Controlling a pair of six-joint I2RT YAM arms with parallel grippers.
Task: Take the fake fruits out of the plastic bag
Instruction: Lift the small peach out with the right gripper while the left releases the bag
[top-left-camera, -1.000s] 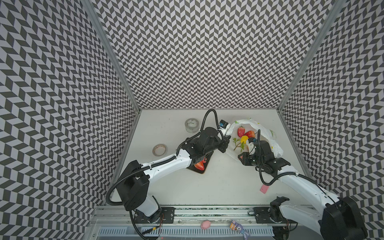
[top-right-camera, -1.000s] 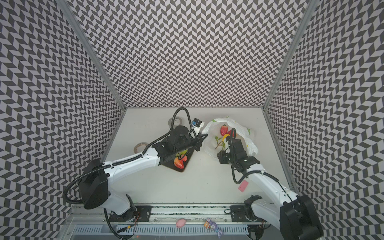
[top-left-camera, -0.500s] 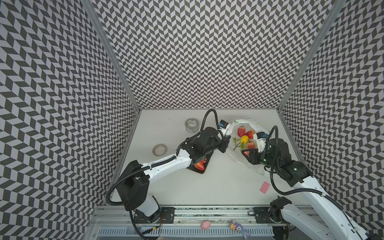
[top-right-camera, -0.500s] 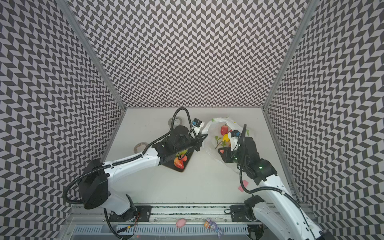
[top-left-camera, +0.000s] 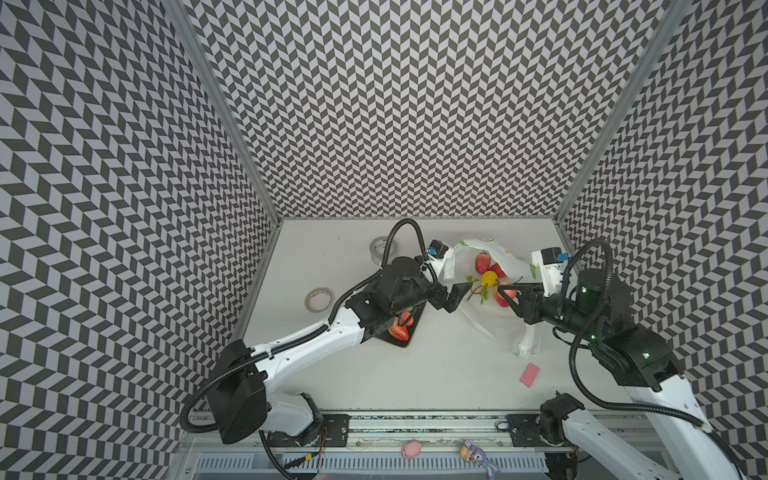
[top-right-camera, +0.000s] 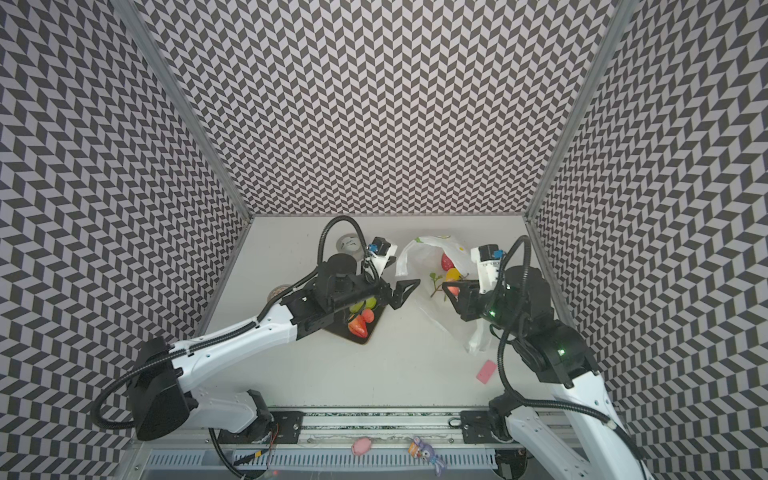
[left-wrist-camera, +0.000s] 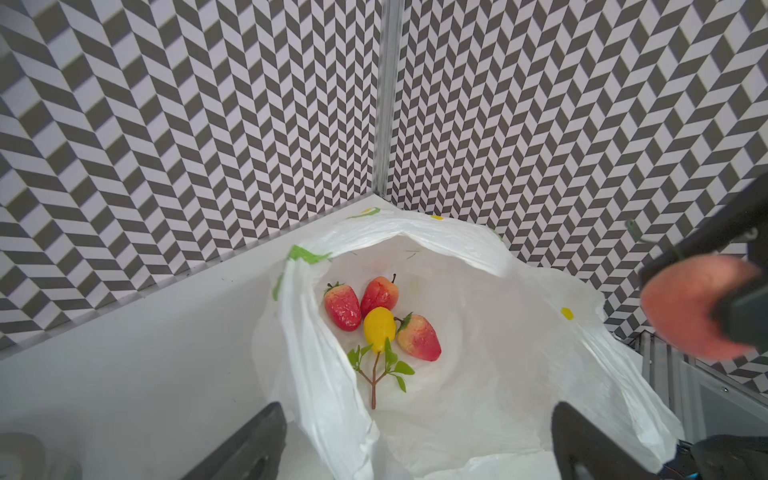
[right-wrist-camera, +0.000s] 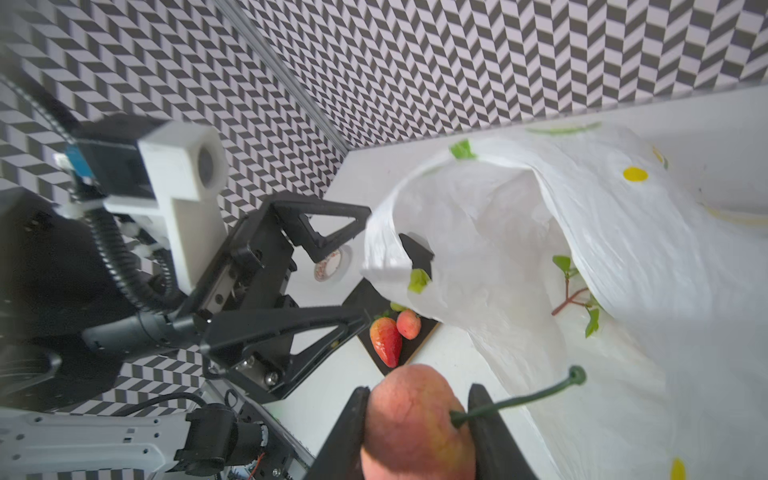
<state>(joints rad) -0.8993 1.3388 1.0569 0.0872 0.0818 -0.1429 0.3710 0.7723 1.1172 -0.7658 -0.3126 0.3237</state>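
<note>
The white plastic bag (top-left-camera: 498, 328) (top-right-camera: 419, 253) lies open at the back right. Inside it are two strawberries (left-wrist-camera: 342, 306) (left-wrist-camera: 419, 337), a red fruit (left-wrist-camera: 379, 293) and a yellow lemon (left-wrist-camera: 379, 328) with a leafy sprig. My left gripper (top-left-camera: 457, 297) (top-right-camera: 406, 294) (left-wrist-camera: 415, 449) is open at the bag's mouth, with the rim loose between its fingers. My right gripper (top-left-camera: 505, 293) (top-right-camera: 451, 289) (right-wrist-camera: 419, 392) hangs above the bag, shut on a pinkish-orange peach (right-wrist-camera: 415, 424) (left-wrist-camera: 685, 307) with a green stem.
A black board (top-right-camera: 357, 338) under the left arm carries a strawberry (right-wrist-camera: 386, 340), a small peach (right-wrist-camera: 408, 324) and a green pear (top-right-camera: 359, 306). A clear tape roll (top-left-camera: 383, 248), a tan tape roll (top-left-camera: 318, 299) and a pink card (top-left-camera: 530, 375) lie on the table.
My left gripper has opened and let go of the bag's rim. The right arm has risen out of the bag and drawn back to the right with the peach.
</note>
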